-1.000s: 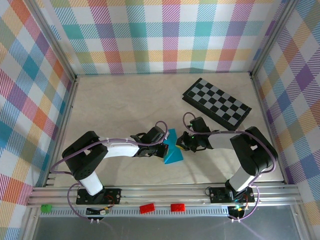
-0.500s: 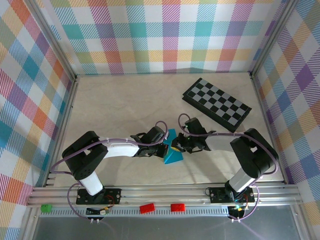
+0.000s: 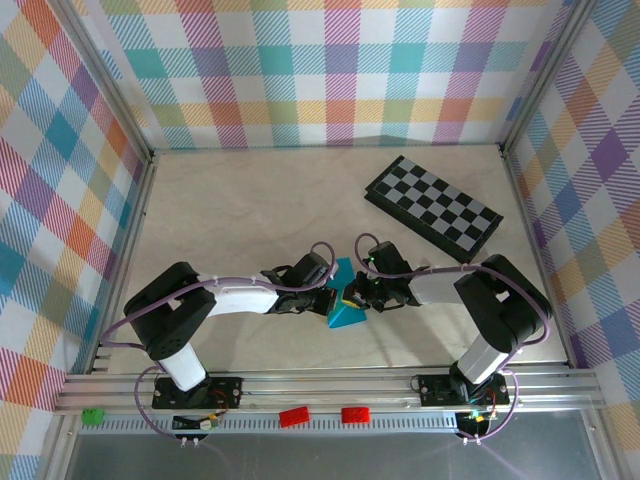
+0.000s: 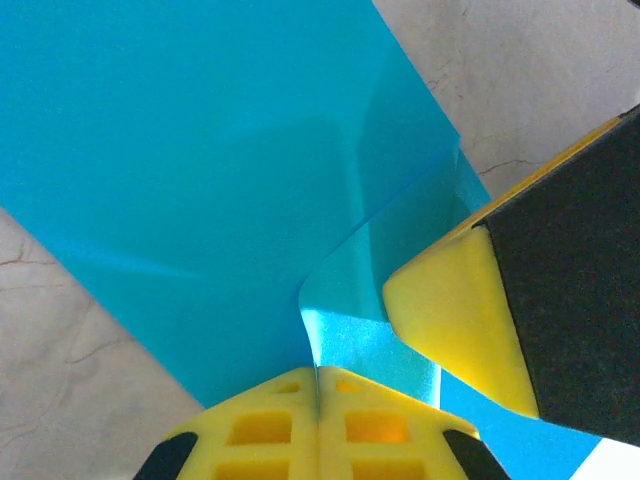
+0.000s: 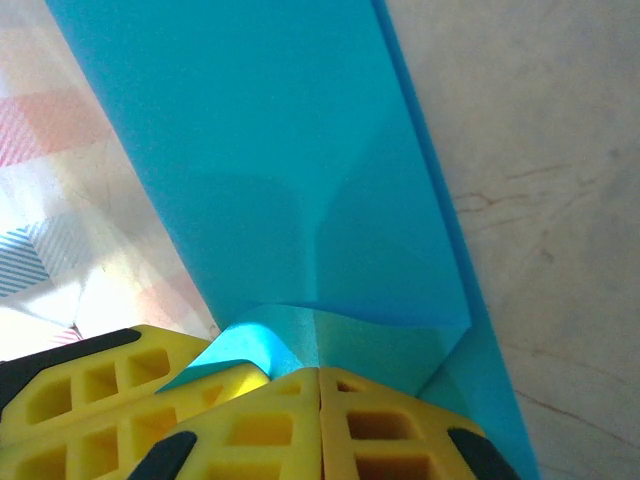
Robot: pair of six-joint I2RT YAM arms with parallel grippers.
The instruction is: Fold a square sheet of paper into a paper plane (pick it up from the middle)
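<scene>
The square sheet of paper (image 3: 348,316), cyan-blue and folded over, lies on the table between my two grippers. In the left wrist view the paper (image 4: 200,150) has a raised flap whose edge runs into my left gripper (image 4: 318,372), which is shut on it. A yellow finger (image 4: 455,320) of the right gripper presses in from the right. From the right wrist, the paper (image 5: 260,130) curls up into my left gripper, and my shut right gripper (image 5: 320,372) presses on the flap. Seen from above, the left gripper (image 3: 328,298) and right gripper (image 3: 352,293) almost touch. The paper plane is not formed.
A black-and-grey checkered board (image 3: 432,208) lies at the back right. Plaid walls close the table on three sides. Two red pieces (image 3: 295,416) and a green one (image 3: 93,416) sit on the front rail.
My right gripper has moved left across the paper, up against the left gripper. The left arm has held still with the paper.
</scene>
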